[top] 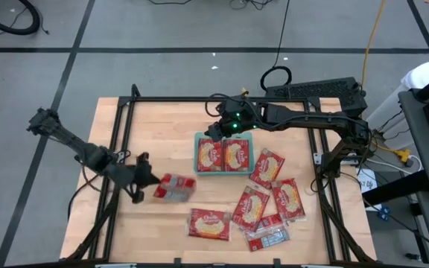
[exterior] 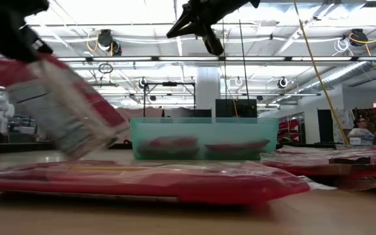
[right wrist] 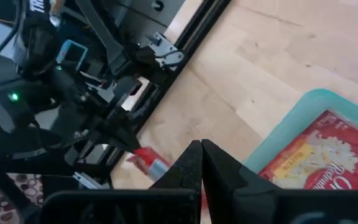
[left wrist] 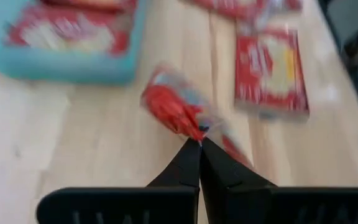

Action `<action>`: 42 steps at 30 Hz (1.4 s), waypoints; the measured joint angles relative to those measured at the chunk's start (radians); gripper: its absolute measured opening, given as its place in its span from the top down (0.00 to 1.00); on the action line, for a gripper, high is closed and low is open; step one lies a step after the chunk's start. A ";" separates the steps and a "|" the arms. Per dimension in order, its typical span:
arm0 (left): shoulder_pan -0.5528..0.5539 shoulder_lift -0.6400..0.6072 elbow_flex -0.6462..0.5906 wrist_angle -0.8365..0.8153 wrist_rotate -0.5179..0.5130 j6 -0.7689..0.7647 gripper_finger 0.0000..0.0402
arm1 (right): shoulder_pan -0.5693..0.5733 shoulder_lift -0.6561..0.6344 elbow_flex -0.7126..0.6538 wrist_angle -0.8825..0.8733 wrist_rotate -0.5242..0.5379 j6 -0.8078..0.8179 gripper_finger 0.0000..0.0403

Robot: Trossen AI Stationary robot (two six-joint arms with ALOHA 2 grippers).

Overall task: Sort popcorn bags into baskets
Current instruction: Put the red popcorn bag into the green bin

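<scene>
My left gripper [top: 146, 181] is over the table's left part, shut on a red popcorn bag [top: 174, 188], which hangs blurred in the low view [exterior: 64, 111]. The teal basket [top: 198, 141] lies at the table's middle with two popcorn bags [top: 224, 155] flat in it. My right gripper [top: 214, 134] hovers shut and empty above the basket's far left corner and shows high up in the low view [exterior: 201, 29]. Several more popcorn bags [top: 267, 201] lie flat on the table's right half, and one [top: 209, 223] lies near the front edge. My left gripper pinches the bag's near end [left wrist: 194, 129] between its two fingers, right at their tips. The fingers come from the table's left side, slanting down. The bag reaches out beyond the tips, tilted and lifted clear of the table [exterior: 77, 124].
A black metal frame [top: 125, 119] runs along the table's left, far and right edges. Bare wood lies between the held bag and the basket [top: 170, 145]. The loose bags crowd the right front area [top: 274, 223].
</scene>
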 joint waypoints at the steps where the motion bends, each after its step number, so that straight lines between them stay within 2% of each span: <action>1: 0.020 -0.015 0.013 -0.002 -0.001 0.003 1.00 | 0.000 -0.006 0.000 0.002 0.001 -0.001 1.00; 12: 0.214 -0.035 0.182 0.004 -0.002 0.011 1.00 | 0.006 -0.074 0.000 0.013 0.005 -0.147 0.99; 16: 0.291 -0.034 0.241 0.044 -0.039 -0.021 1.00 | 0.030 -0.088 0.000 0.024 0.006 -0.216 0.94; 19: 0.355 -0.034 0.265 0.152 -0.085 -0.023 1.00 | 0.064 -0.087 0.000 0.058 0.007 -0.319 0.87; 22: 0.428 -0.034 0.267 0.289 -0.120 -0.023 1.00 | 0.121 -0.087 0.000 0.091 0.107 -0.494 0.77; 26: 0.518 -0.007 0.267 0.426 -0.154 -0.044 1.00 | 0.197 -0.085 0.000 0.113 0.382 -0.752 0.62; 30: 0.594 0.044 0.267 0.559 -0.168 -0.118 1.00 | 0.218 -0.085 0.000 0.162 0.548 -0.866 0.48; 34: 0.640 0.118 0.267 0.703 -0.168 -0.179 1.00 | 0.200 -0.085 0.000 0.224 0.556 -0.936 0.39; 42: 0.661 0.254 0.267 0.927 -0.167 -0.204 1.00 | 0.118 -0.085 0.000 0.243 0.553 -0.976 0.39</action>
